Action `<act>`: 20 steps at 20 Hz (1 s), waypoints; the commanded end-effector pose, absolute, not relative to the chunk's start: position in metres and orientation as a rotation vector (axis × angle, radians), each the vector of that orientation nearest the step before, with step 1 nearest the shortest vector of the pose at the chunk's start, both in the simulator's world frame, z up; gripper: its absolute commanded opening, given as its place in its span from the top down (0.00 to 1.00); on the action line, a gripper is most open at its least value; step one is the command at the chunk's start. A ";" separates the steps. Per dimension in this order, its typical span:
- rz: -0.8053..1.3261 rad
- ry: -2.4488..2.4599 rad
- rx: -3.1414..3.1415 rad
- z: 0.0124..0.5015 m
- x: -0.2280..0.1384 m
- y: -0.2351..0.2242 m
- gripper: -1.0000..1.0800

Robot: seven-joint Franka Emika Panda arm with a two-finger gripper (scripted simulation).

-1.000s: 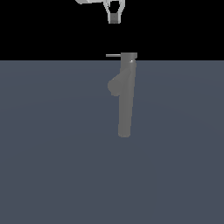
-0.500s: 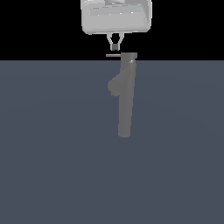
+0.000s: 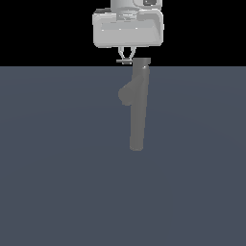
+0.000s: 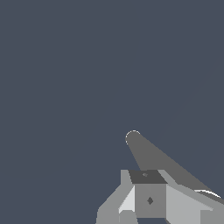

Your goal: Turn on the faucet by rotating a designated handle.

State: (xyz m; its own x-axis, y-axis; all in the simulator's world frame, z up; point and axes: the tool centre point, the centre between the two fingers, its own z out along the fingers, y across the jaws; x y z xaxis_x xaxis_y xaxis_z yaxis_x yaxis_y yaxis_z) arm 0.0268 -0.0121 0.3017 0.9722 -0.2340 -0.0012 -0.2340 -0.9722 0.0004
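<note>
The faucet (image 3: 138, 110) is a matte grey column standing on the dark floor, with a rounded bulge (image 3: 126, 94) on the side toward the exterior view's left and a short wider cap (image 3: 142, 61). The handle (image 3: 122, 61) is a thin light grey rod sticking out of the cap toward the exterior view's left. My gripper (image 3: 126, 59) hangs straight over the handle, its two thin fingers meeting at the tips right at the rod. It looks shut and holds nothing. In the wrist view the column (image 4: 151, 153) runs behind my fingers (image 4: 149, 200); the handle is hidden there.
The flat dark blue-grey floor (image 3: 57, 182) stretches all around the faucet. The pale grey gripper body (image 3: 128, 29) sits above the cap against a black background.
My gripper has come down from the top of the exterior view and more of it shows. Its fingertips now reach the handle. The faucet and handle have not moved.
</note>
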 end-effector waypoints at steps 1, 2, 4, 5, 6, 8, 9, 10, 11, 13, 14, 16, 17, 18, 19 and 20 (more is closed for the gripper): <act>0.000 -0.371 3.120 0.301 0.028 -0.012 1.00; 0.000 -0.371 3.120 0.301 0.028 -0.012 1.00; -0.001 -0.371 3.119 0.301 0.024 -0.011 1.00; -0.001 -0.371 3.119 0.301 0.021 -0.009 1.00; -0.001 -0.371 3.119 0.301 0.019 -0.007 1.00; -0.001 -0.371 3.119 0.301 0.013 -0.004 1.00; -0.001 -0.371 3.119 0.301 0.010 -0.002 1.00; 0.000 -0.371 3.119 0.301 0.007 -0.001 1.00; 0.000 -0.371 3.119 0.301 0.003 0.001 1.00; 0.000 -0.371 3.119 0.301 -0.003 0.005 1.00; 0.000 -0.371 3.119 0.301 -0.006 0.006 1.00; 0.000 -0.371 3.119 0.301 -0.012 0.010 1.00; 0.000 -0.371 3.119 0.301 -0.012 0.010 1.00; 0.014 -0.384 3.118 0.301 -0.005 0.003 1.00; 0.013 -0.383 3.118 0.301 -0.008 0.002 1.00; 0.012 -0.382 3.118 0.301 -0.011 0.002 1.00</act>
